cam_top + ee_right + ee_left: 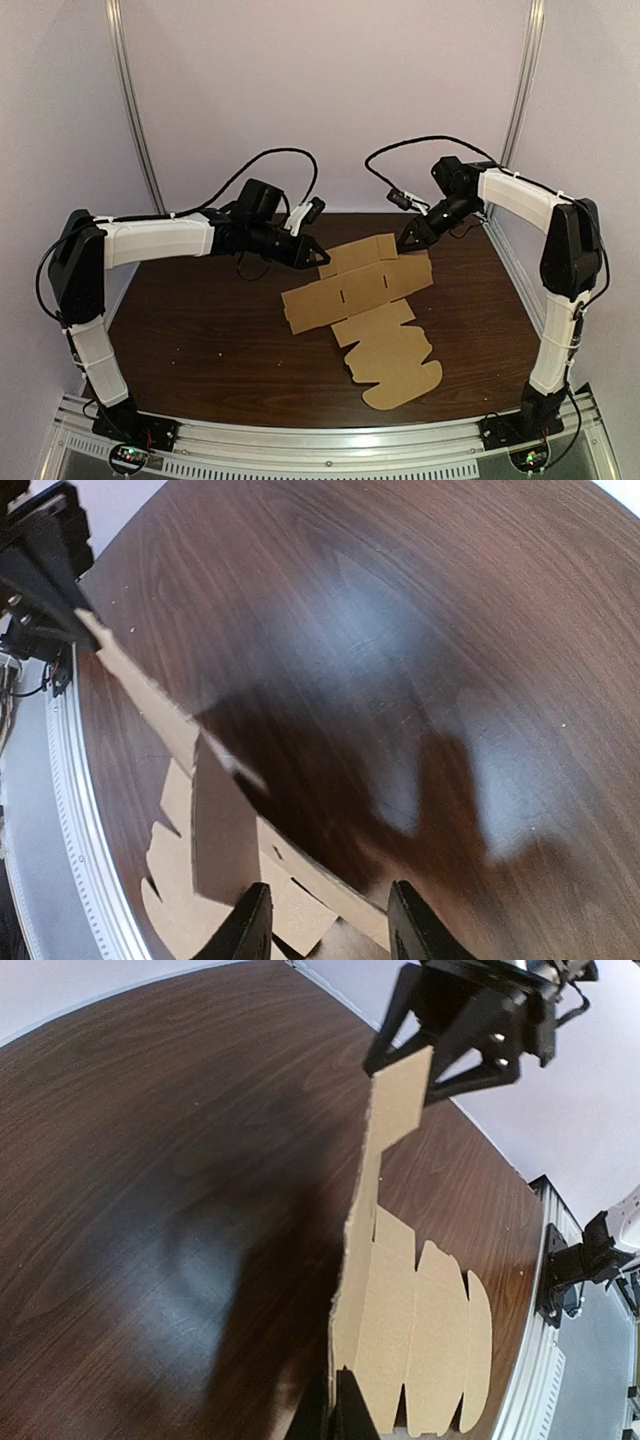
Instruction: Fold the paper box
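Nearest the bases, the cardboard box blank (385, 345) lies mostly flat on the tabletop (200, 330), centre-right. Left end effector (318, 256) is clenched on the far panel (360, 253) (tilted off the surface). Right end effector (405, 243) straddles its opposite end, jaws spread. Step in hand: first fold. Next: crease along the score.

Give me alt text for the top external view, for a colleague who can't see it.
A flat cardboard box blank lies on a dark wooden table. The left claw and right claw reach in from either side to the ends of its far flap.
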`<state>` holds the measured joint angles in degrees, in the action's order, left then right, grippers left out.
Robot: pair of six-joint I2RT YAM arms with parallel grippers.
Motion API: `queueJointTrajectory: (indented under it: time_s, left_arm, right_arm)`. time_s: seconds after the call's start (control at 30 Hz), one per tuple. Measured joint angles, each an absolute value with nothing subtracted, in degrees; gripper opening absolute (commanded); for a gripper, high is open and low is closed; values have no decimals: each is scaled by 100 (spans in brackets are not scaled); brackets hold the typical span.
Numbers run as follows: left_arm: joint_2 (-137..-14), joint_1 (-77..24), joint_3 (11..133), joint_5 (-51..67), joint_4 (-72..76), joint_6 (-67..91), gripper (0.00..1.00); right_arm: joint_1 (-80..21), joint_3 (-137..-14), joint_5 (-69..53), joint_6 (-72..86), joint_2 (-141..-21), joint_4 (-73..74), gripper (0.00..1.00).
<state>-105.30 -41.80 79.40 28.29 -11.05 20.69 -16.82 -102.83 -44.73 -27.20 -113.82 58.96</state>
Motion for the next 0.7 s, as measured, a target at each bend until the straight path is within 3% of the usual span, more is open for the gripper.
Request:
queueJointTrajectory:
  time_s: [0.37, 0.7]
  left_arm:
    - [-10532, -4128, 7940, 2818, -987, 2314, 0]
    - [-10530, -4128, 7911, 3004, -923, 2316, 0]
  right_arm:
    - [-1739, -9961, -5225, -2803, -11002, 5981, 44]
    - [-1796, -10025, -5896, -2856, -11205, 6031, 52]
